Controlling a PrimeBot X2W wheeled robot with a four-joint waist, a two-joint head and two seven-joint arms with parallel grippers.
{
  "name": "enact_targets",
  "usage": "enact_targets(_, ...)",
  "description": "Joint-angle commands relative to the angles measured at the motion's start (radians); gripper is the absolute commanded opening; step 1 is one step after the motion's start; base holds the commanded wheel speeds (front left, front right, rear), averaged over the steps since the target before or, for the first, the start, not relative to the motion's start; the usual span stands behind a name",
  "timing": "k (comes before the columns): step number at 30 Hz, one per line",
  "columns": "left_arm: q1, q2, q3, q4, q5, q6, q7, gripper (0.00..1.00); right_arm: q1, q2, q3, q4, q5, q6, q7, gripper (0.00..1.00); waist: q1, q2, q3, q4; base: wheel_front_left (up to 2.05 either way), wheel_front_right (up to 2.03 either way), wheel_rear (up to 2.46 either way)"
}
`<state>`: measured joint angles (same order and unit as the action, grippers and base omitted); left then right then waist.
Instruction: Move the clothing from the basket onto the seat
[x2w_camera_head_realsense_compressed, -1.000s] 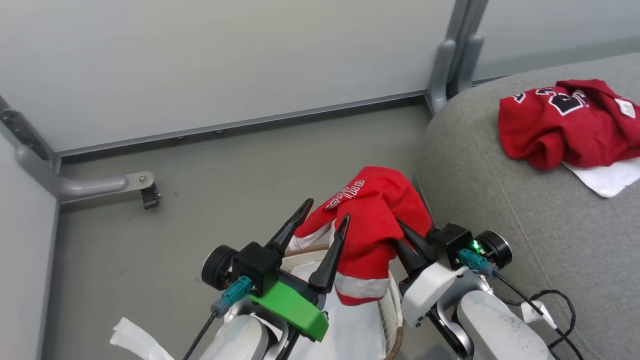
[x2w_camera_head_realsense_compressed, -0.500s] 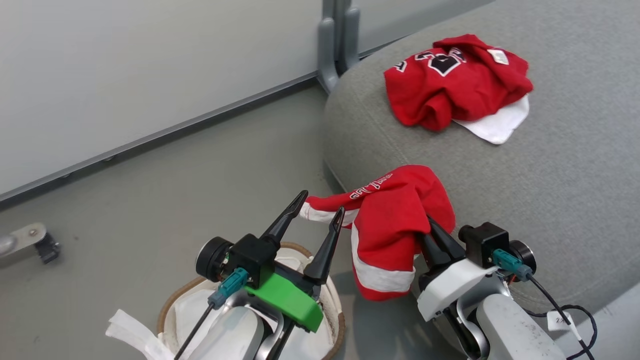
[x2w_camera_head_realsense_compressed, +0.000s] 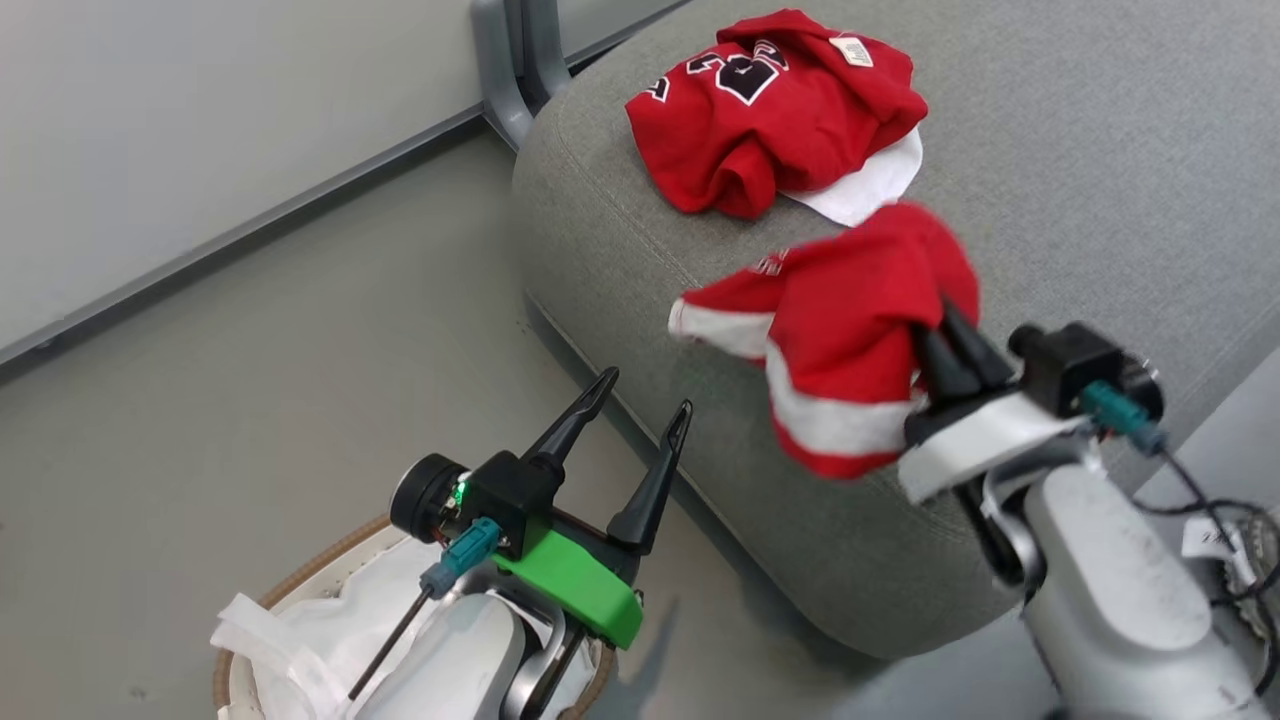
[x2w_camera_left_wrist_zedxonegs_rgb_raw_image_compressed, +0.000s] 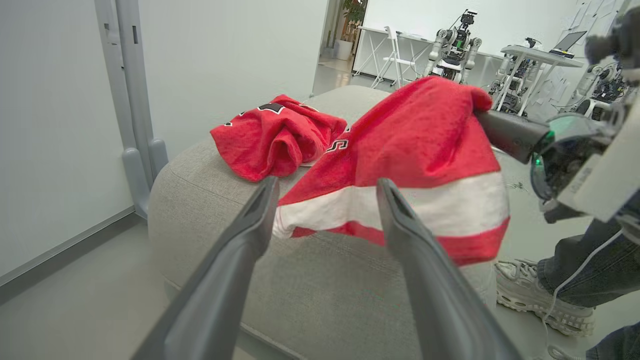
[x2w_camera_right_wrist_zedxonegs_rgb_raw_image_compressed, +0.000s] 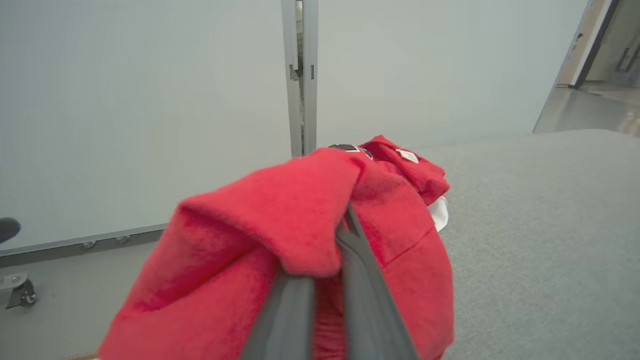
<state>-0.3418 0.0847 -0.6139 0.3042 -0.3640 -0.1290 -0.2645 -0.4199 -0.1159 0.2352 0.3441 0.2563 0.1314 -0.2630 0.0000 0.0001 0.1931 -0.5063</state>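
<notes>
My right gripper (x2w_camera_head_realsense_compressed: 945, 320) is shut on a red garment with white trim bands (x2w_camera_head_realsense_compressed: 850, 330), held in the air over the near edge of the grey seat (x2w_camera_head_realsense_compressed: 1080, 180). That held garment (x2w_camera_left_wrist_zedxonegs_rgb_raw_image_compressed: 400, 150) drapes over the fingers (x2w_camera_right_wrist_zedxonegs_rgb_raw_image_compressed: 350, 250). A second red garment marked with black-and-white lettering lies crumpled on the seat, on a white sheet (x2w_camera_head_realsense_compressed: 870, 185). My left gripper (x2w_camera_head_realsense_compressed: 640, 400) is open and empty, above the floor beside the seat. The basket (x2w_camera_head_realsense_compressed: 300, 580), white-lined with a brown rim, sits at the lower left under my left arm.
A grey partition wall (x2w_camera_head_realsense_compressed: 200, 120) and its metal post (x2w_camera_head_realsense_compressed: 505, 60) stand behind the seat's left end. A person's shoe (x2w_camera_left_wrist_zedxonegs_rgb_raw_image_compressed: 535, 295) and trouser leg stand right of the seat in the left wrist view. Other robots and tables (x2w_camera_left_wrist_zedxonegs_rgb_raw_image_compressed: 455, 45) are far off.
The camera has swung right, so the seat now fills more of the head view. My right gripper carried the red garment from above the basket to above the seat's edge. The left gripper stayed open.
</notes>
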Motion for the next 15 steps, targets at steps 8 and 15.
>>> enact_targets(8,-0.092,0.046,-0.042,0.011,0.012,-0.003,0.000,1.00,-0.283,-0.124,-0.097,-0.009,-0.053,-0.001,-0.002,0.00,0.0000,-0.0001,0.175,0.057,0.00,0.00,0.00)
enact_targets(15,-0.163,0.053,-0.076,-0.002,0.017,-0.003,0.001,1.00,-0.465,-0.191,-0.166,0.064,-0.109,-0.001,-0.002,0.00,0.0000,-0.0001,0.278,0.126,0.00,0.00,0.00)
